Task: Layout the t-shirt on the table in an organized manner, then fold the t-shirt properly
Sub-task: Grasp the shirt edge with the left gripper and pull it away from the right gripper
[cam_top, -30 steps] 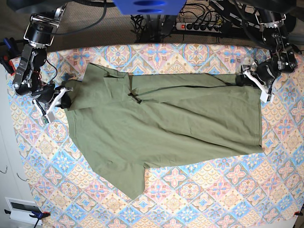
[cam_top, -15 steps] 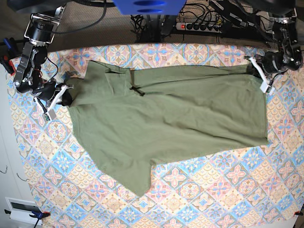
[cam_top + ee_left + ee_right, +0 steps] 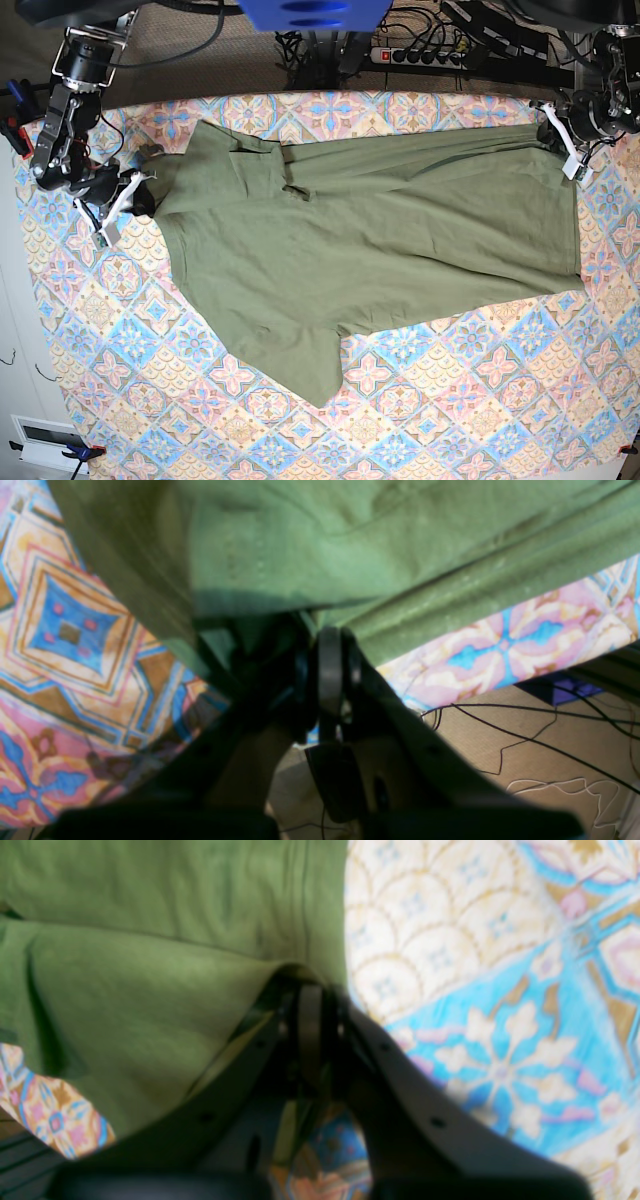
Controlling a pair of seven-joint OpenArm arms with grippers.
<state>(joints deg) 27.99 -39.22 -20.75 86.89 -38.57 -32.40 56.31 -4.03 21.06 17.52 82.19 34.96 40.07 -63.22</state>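
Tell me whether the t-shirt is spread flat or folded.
Partly folded: the t-shirt's body lies spread, while its upper edge, between the left gripper and right gripper, is doubled over.

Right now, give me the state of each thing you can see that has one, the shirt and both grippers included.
Olive-green t-shirt: spread on the table, not fully flat, upper edge bunched, one sleeve sticking out toward the bottom.
Left gripper: closed on the shirt.
Right gripper: closed on the shirt.
Patterned tablecloth: spread out under the shirt.
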